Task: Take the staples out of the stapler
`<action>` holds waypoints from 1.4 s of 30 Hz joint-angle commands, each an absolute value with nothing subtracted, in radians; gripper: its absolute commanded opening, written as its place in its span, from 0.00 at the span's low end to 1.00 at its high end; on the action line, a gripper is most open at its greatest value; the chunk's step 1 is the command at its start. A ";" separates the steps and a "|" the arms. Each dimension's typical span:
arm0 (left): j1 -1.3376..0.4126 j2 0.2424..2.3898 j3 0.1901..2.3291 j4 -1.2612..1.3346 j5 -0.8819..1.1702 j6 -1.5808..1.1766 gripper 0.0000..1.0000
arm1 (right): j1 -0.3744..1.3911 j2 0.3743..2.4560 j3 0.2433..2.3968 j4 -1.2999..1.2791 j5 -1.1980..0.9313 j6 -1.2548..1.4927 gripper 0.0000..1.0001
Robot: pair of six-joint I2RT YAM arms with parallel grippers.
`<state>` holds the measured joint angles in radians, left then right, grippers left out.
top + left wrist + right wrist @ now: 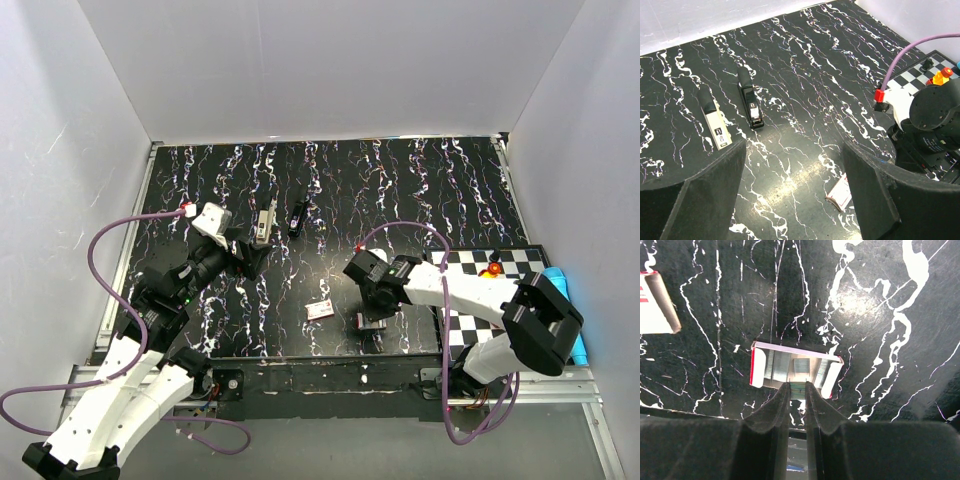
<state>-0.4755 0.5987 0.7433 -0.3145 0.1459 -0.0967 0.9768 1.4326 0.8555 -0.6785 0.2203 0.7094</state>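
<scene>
Top view: the left gripper [247, 258] hovers left of center, just below the pale stapler [263, 222]. The black stapler [297, 217] lies beside it. The right gripper [373, 308] is down over the open staple box [371, 322], lower center, and the box sleeve [320, 309] lies to its left.

Left wrist: the left gripper [794, 150] is spread wide and holding nothing. Both staplers lie flat at upper left, pale stapler [713, 120] and black stapler [749, 100], apart from each other.

Right wrist: the right gripper [798, 388] is nearly together, pinching a staple strip [798, 389] at the staple box's [758, 369] lower edge.
</scene>
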 commanded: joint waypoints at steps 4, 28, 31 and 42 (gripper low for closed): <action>-0.477 0.600 0.735 -0.327 0.144 -0.087 0.78 | 0.966 1.442 0.839 -0.672 0.218 0.736 0.12; -0.479 0.606 0.736 -0.325 0.150 -0.087 0.78 | 0.962 1.451 0.838 -0.670 0.215 0.741 0.29; -0.477 0.607 0.736 -0.325 0.152 -0.087 0.78 | 0.962 1.450 0.838 -0.670 0.215 0.742 0.30; -0.477 0.624 0.738 -0.325 0.172 -0.086 0.78 | 0.962 1.375 0.847 -0.701 0.255 0.746 0.31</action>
<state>-0.4755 0.6121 0.7433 -0.3141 0.1486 -0.0967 0.9642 1.4429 0.8360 -0.6788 0.2123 0.7307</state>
